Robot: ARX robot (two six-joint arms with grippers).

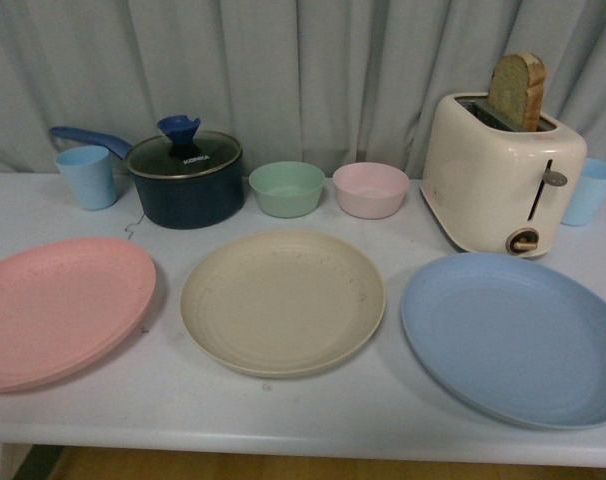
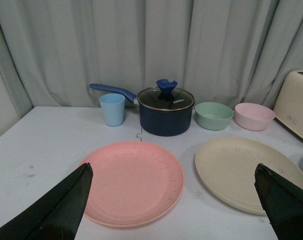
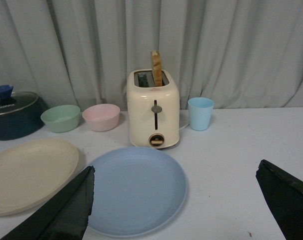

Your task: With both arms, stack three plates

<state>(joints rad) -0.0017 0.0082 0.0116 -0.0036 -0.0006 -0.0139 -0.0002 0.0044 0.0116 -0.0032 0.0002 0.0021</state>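
Plates: you have three on the bench (image 1: pixel 283 415), side by side in a row along its front part. All lie flat, apart from one another, and none is stacked.
Pink plate (image 1: pixel 63 310): left end of the row. The front view's edge cuts off part of it.
Cream plate (image 1: pixel 283 300): middle of the row, with bare bench showing between it and each neighbour.
Blue plate (image 1: pixel 518 340): right end of the row, just in front of the toaster (image 1: pixel 498 170).
Left hand (image 2: pixel 171 166): spread wide, gripping nothing. In its wrist view you look between its two black fingers (image 2: pixel 56 210) onto the pink plate, and the cream plate lies beside it, near the other finger.
Right hand (image 3: pixel 175 166): spread wide, gripping nothing. In its wrist view the blue plate lies between the fingers (image 3: pixel 61 210), with the toaster behind it.
Back row: from left you find a blue cup (image 1: pixel 86 175), then a dark blue pot (image 1: pixel 183 190) with a glass lid and blue knob. A green bowl (image 1: pixel 286 188) and a pink bowl (image 1: pixel 370 189) follow, then the toaster with a slice of bread (image 1: pixel 518 90) standing up out of a slot. A second cup (image 1: pixel 588 190) sits at the far right.
Backdrop: a grey curtain (image 1: pixel 313 70) hangs behind the bench.
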